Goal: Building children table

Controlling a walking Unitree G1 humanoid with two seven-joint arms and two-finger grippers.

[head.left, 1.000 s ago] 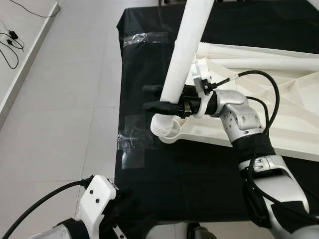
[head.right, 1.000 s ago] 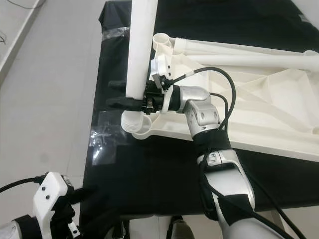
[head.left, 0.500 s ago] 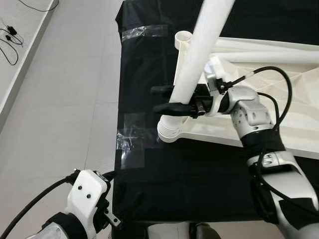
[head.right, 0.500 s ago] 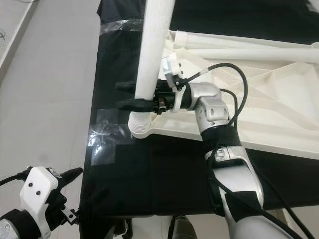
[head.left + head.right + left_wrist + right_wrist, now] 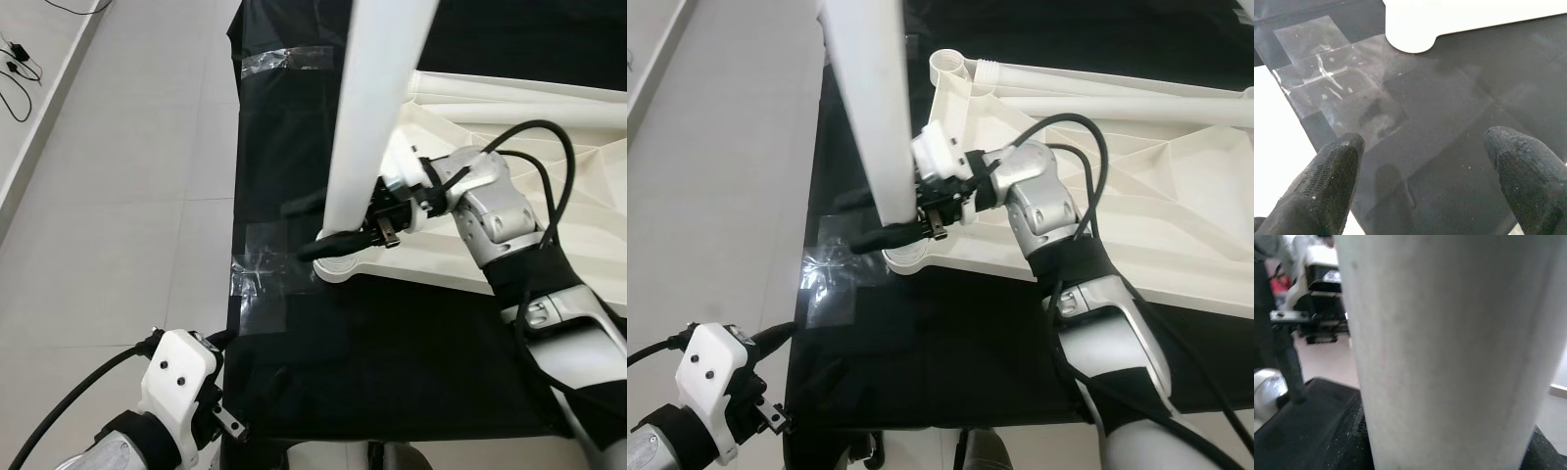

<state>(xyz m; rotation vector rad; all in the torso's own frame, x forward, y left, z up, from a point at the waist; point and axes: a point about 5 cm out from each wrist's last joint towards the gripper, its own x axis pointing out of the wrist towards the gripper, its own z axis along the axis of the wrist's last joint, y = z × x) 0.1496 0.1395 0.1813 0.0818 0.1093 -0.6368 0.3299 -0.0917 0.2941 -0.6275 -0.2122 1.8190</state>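
Since a second ago the white table leg (image 5: 377, 108) stands nearly upright where it leaned before, and its ribbed lower end, which showed above the corner socket (image 5: 338, 266) of the upturned table top (image 5: 578, 255), is now hidden behind the right gripper (image 5: 343, 223), so it looks seated or close to it. The camera has hardly shifted.

The leg is a long hollow plastic tube: light and stiff, probably smooth enough to slip or spin in a loose hold. Its length gives it leverage, so a hold low down, just above the socket, steers the threaded end best. That is where the right gripper has it, with its black fingers closed around the tube from the table-top side and one fingertip poking out past the leg towards the taped patch (image 5: 260, 279) on the black cloth (image 5: 392, 343). In the right wrist view the leg (image 5: 1449, 347) fills the space between the fingers.

The right arm reaches across the table top, its forearm lying low over the white plastic and its wrist bent towards the socket. The left gripper (image 5: 1425, 171) hovers over the cloth edge, well apart from the socket, fingers spread wide and empty.
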